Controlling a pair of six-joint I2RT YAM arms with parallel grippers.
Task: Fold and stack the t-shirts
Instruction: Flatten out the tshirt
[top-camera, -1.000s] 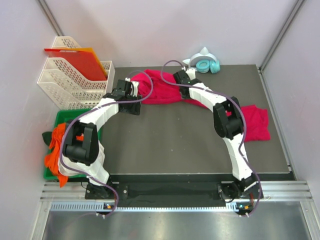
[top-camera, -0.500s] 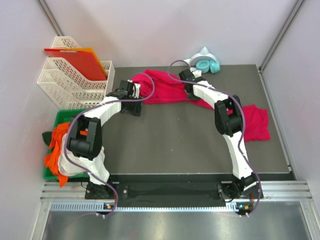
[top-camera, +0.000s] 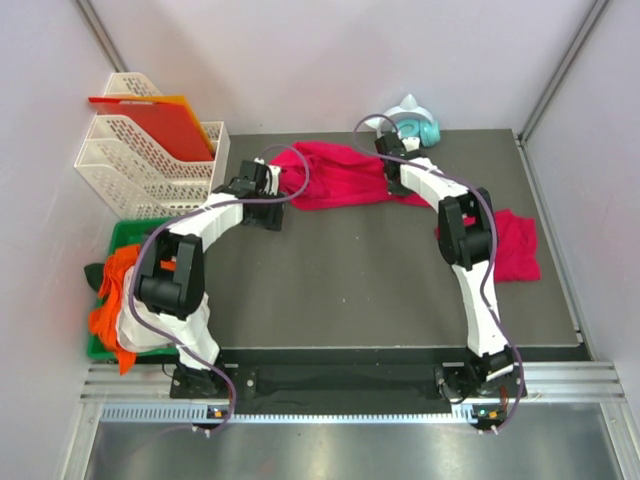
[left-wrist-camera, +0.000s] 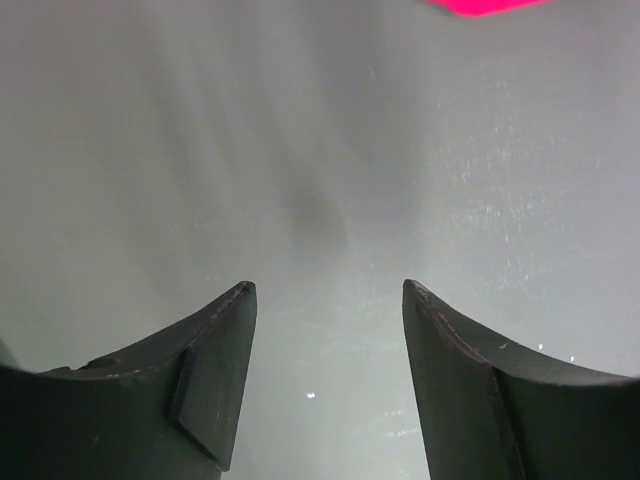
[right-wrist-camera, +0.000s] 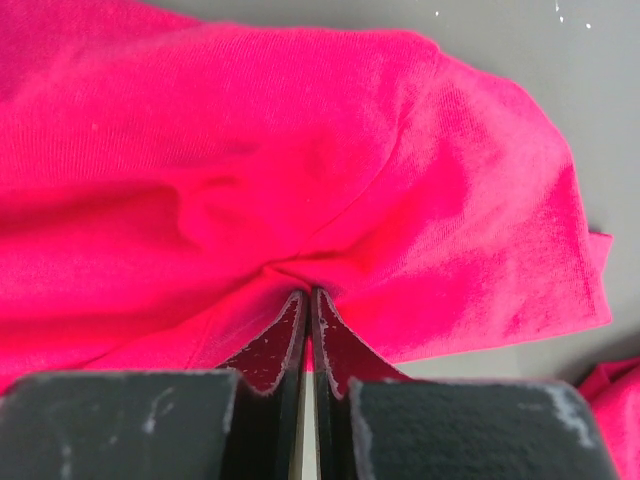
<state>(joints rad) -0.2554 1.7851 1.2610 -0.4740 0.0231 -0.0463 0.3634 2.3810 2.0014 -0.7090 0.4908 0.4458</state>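
Farther right than before, right hand clamped on t-shirt, long axis left-to-right; left hand apart.

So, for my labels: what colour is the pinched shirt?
The t-shirt is crimson-pink; clearest in right wrist view.

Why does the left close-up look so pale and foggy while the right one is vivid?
Left wrist view: light glares off the table, washing it pale; the open left hand shows as dark shapes. Right wrist view: the t-shirt fills the frame, weave sharp, colour saturated, pinched by the shut right hand. Top external view: even light, soft shadows.
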